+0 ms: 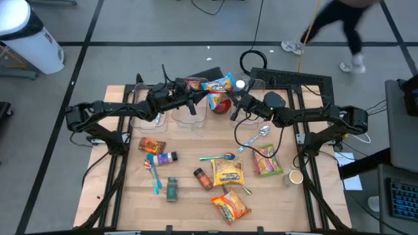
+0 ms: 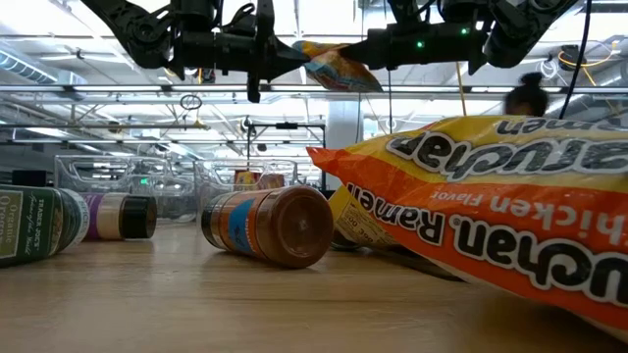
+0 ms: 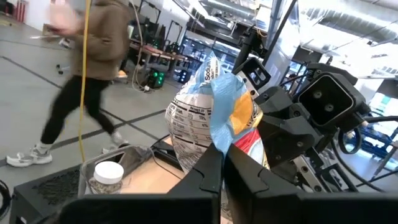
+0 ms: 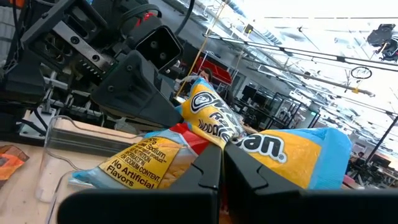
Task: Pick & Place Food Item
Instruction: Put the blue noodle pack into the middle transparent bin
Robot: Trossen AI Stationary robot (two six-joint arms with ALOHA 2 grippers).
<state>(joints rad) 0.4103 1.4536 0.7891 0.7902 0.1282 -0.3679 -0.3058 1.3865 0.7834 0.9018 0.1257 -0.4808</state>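
Note:
A snack bag (image 1: 219, 85), blue, yellow and orange with a red lower part, hangs in the air over the table's far middle, between my two grippers. My left gripper (image 1: 198, 98) comes from the left and is shut on it. My right gripper (image 1: 235, 104) comes from the right and is also shut on it. The low view shows the bag (image 2: 334, 64) high above the table between both grippers. The left wrist view shows its nutrition panel (image 3: 189, 121). The right wrist view shows its yellow front (image 4: 249, 143). My left gripper pinches the bag's blue crimped edge (image 3: 219, 140) between its two shut fingers, coming level from the table's left. The bag stands up past the fingers, lifted clear of the table. My right gripper pinches the bag at its red and yellow part (image 4: 205, 144) between its two shut fingers, coming level from the table's right. The bag is crumpled around the fingers and clear of the table.
Clear plastic bins (image 1: 189, 116) stand below the bag at the far side. Ramen packs (image 1: 230, 205), a spice jar (image 1: 203, 177), spoons (image 1: 219, 157), a green bag (image 1: 264, 160) and a cup (image 1: 295, 177) lie nearer. A person (image 1: 346, 26) walks beyond the table.

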